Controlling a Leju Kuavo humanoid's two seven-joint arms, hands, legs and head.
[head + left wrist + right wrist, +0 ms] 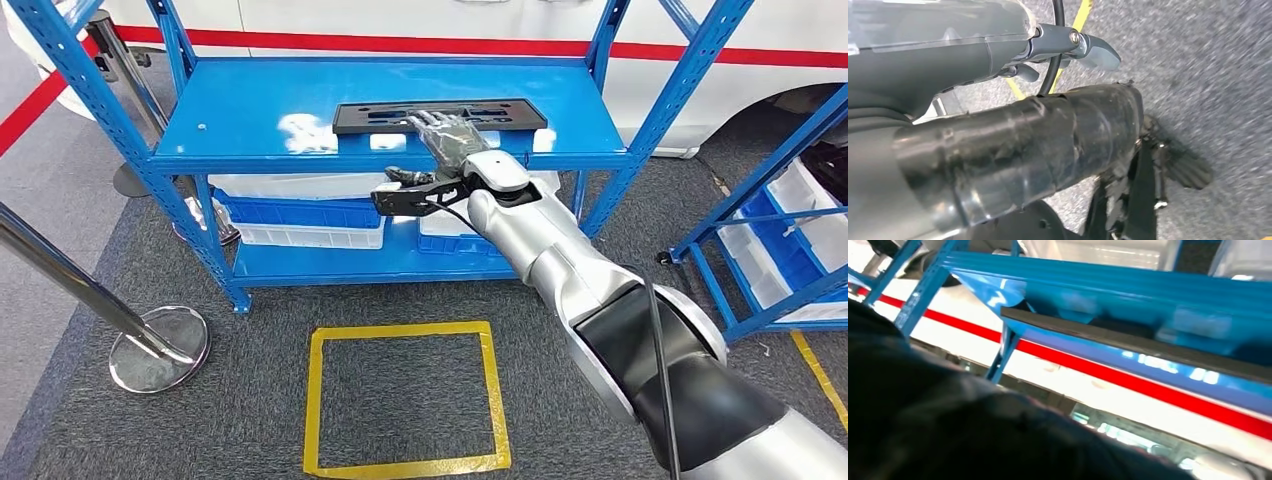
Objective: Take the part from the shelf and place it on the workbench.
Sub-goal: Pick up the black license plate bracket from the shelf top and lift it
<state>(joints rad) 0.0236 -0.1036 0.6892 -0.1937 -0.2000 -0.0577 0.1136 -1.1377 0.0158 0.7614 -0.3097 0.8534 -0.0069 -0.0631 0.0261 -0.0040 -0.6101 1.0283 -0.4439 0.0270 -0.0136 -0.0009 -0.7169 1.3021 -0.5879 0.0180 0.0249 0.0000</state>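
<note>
A yellow tape square (405,398) lay on the grey carpet (250,400), closest to the robot. A shiny metal post stand (160,347) stood to its left. The right arm (600,310) reached forward to the blue shelf (250,110). The right hand (447,135) lay flat on the long black part (440,115), fingers stretched out over it and the thumb out under the shelf's front edge. It was hard to tell if the hand gripped the part or just touched it.

The part sat on the top board of the shelf. Lower down were white and blue bins (300,215); what was in them could not be seen. More bins (800,235) sat in a second shelf on the right, cut off by the edge.

The left hand (1128,165) hung over the carpet, dark and blurry, so its fingers could not be made out.

Behind the shelf was a white vehicle with a red stripe (400,45).
</note>
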